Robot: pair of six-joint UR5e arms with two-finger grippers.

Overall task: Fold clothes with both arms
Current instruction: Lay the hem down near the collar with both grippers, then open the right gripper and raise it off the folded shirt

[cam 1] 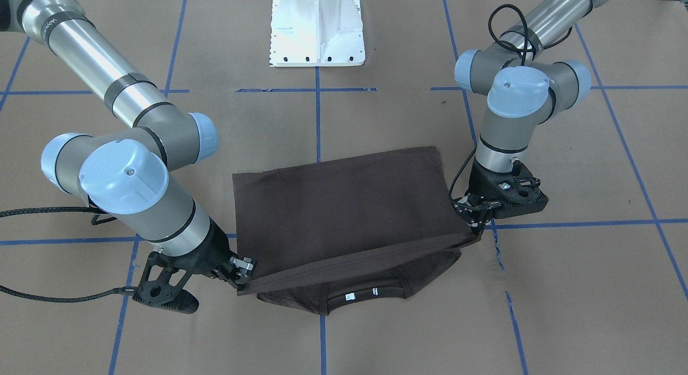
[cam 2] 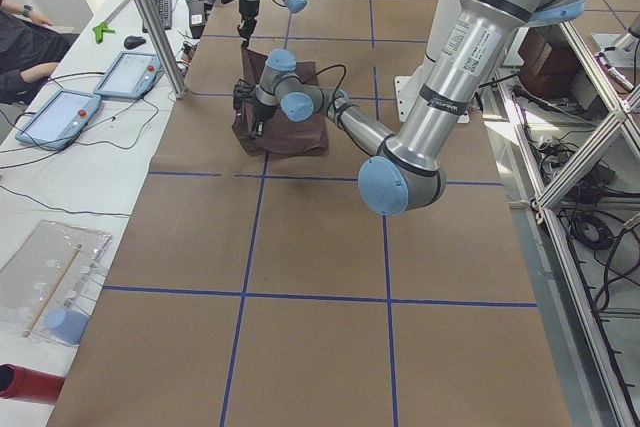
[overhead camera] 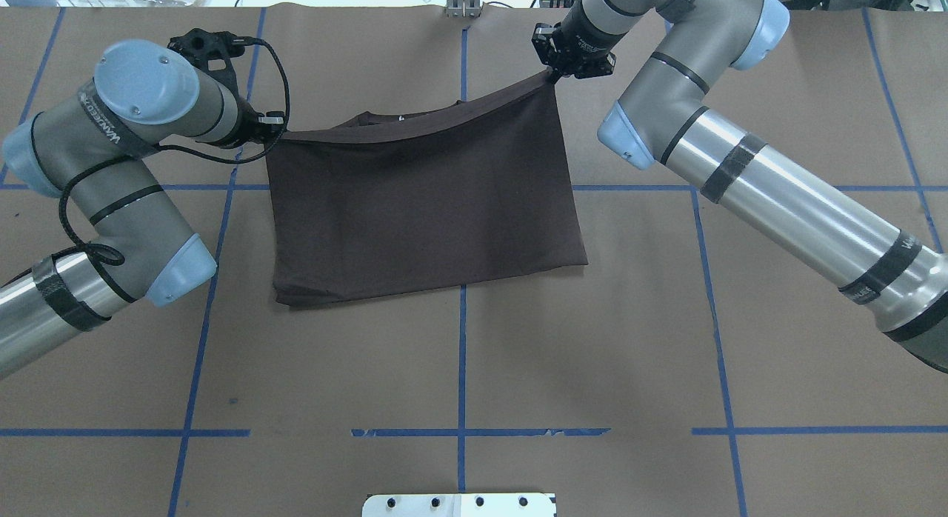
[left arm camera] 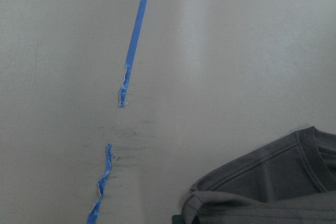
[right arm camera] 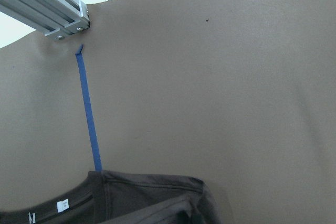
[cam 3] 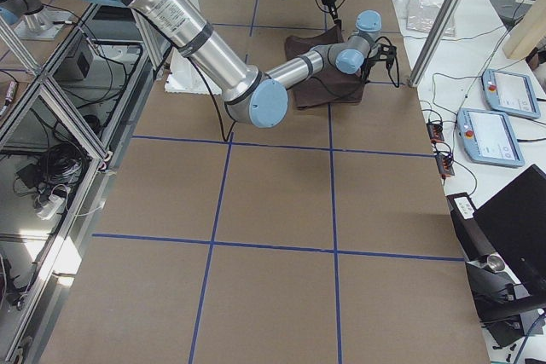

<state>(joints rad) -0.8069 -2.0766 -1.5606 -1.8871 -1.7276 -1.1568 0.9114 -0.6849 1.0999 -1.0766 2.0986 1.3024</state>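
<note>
The dark brown T-shirt [cam 1: 344,203] lies on the brown table, its lower half folded over toward the collar. The collar with white neck tags [cam 1: 360,295] shows under the lifted edge. My left gripper [cam 1: 475,224] is shut on one corner of that edge; it shows at the overhead view's left [overhead camera: 278,128]. My right gripper [cam 1: 242,273] is shut on the other corner; it shows at the overhead view's upper right [overhead camera: 552,74]. The edge hangs taut between them, just above the collar. The shirt [left arm camera: 273,177] shows at the left wrist view's bottom, and also low in the right wrist view [right arm camera: 136,198].
The white pedestal base [cam 1: 317,31] stands behind the shirt. Blue tape lines [overhead camera: 462,354] cross the table. In the exterior left view, tablets [cam 2: 60,112] and an operator's arm [cam 2: 25,42] are beside the table. An aluminium post [right arm camera: 44,11] stands at the far edge.
</note>
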